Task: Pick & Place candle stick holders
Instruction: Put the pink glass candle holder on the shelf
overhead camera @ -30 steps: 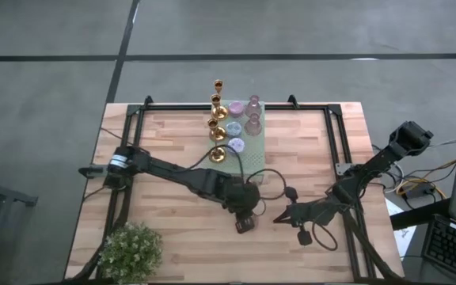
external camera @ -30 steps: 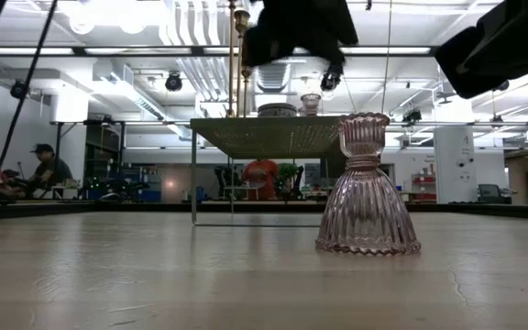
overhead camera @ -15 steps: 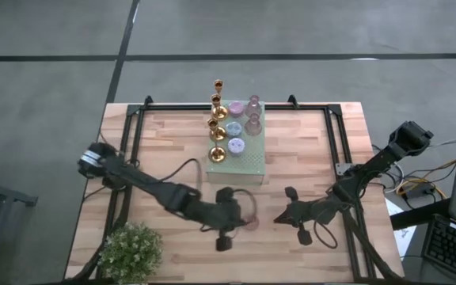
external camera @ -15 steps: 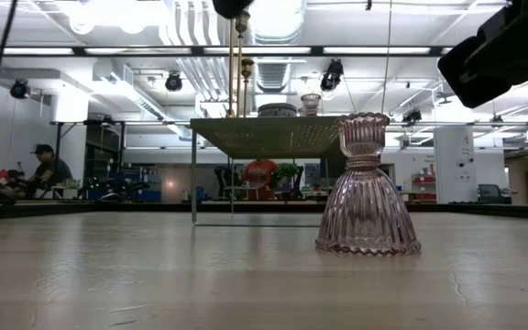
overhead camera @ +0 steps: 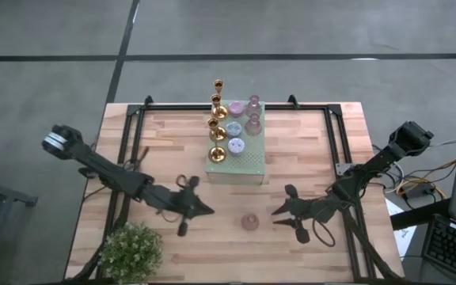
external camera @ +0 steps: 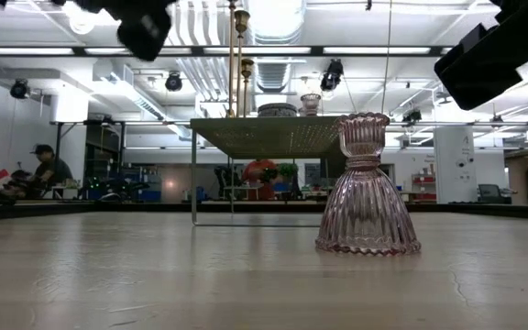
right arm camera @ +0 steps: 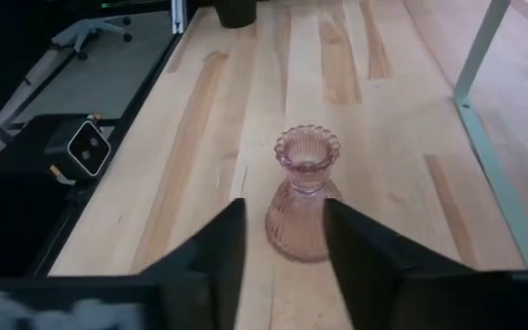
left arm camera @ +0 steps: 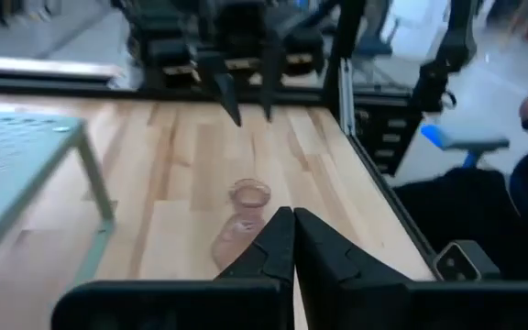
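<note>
A lone holder stands between both end effectors, before the pad.

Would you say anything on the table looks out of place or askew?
One ribbed pink glass candle holder stands upright alone on the bare wooden table, apart from the others grouped on the raised pale green perforated stand. Nothing looks tipped or damaged.

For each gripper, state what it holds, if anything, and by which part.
Nothing is held. The left gripper is shut on nothing, away from the pink holder. The right gripper is open, facing the holder without touching it; the holder stands free on the table.
</note>
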